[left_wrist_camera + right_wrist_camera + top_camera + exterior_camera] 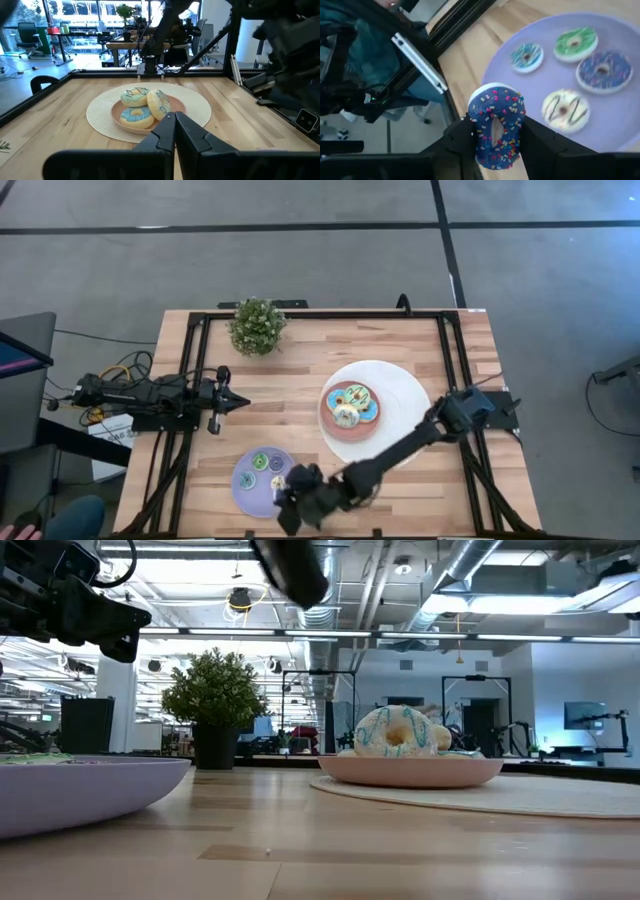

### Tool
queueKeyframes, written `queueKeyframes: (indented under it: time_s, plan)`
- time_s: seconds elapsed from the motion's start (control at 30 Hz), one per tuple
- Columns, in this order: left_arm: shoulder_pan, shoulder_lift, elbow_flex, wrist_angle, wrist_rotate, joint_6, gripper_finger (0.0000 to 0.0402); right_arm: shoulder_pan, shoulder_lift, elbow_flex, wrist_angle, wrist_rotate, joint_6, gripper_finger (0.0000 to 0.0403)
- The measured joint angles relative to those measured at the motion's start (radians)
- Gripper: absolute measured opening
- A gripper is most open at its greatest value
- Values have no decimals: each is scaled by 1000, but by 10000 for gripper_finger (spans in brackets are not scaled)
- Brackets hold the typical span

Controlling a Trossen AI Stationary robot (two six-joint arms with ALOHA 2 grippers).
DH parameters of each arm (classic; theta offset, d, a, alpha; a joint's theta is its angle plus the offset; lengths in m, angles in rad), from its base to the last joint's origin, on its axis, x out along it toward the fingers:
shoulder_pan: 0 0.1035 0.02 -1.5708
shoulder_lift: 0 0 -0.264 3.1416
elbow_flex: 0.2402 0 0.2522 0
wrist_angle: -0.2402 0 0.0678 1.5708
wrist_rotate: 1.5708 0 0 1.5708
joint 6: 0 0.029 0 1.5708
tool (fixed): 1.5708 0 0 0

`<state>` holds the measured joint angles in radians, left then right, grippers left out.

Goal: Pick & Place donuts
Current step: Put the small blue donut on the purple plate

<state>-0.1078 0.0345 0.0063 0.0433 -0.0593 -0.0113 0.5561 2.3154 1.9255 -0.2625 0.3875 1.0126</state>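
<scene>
Four large iced donuts [351,406] lie on a pink plate [329,423], which sits on a round cream mat [405,395]; three of them also show in the left wrist view, donuts [141,105]. Several tiny donuts [575,42] lie on the lavender plate [620,120], plate [248,485]. My right gripper [496,137] hovers at that plate's near right rim, gripper [290,502], holding a dark-blue sprinkled donut [496,107]. My left gripper [240,401] waits shut over the table's left side, pointing at the pink plate, gripper [175,125]. My right gripper pinches the dark-blue sprinkled donut by its outer edges, one finger [462,137] on each side of the ring's lower half [496,145]. The donut stands on edge between the fingers with its upper rim [495,95] free, above the lavender plate's rim.
A small potted plant [256,326] stands near the far edge, plant [213,700]. Dark frame rails [190,360] run along the table's sides. Bare wood [280,380] lies between the plates and the plant. A person's clothing [355,55] shows beyond the near edge.
</scene>
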Motion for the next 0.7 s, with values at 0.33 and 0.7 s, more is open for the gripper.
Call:
queueKeyframes:
  time_s: [0.33, 0.7]
  plan:
    - [0, 0, 0, 0, 0, 0, 0, -126, -4, 33, -63, -183, -165, 123]
    - [0, 0, 0, 0, 0, 0, 0, -146, -3, 32, -190, -223, -266, 124]
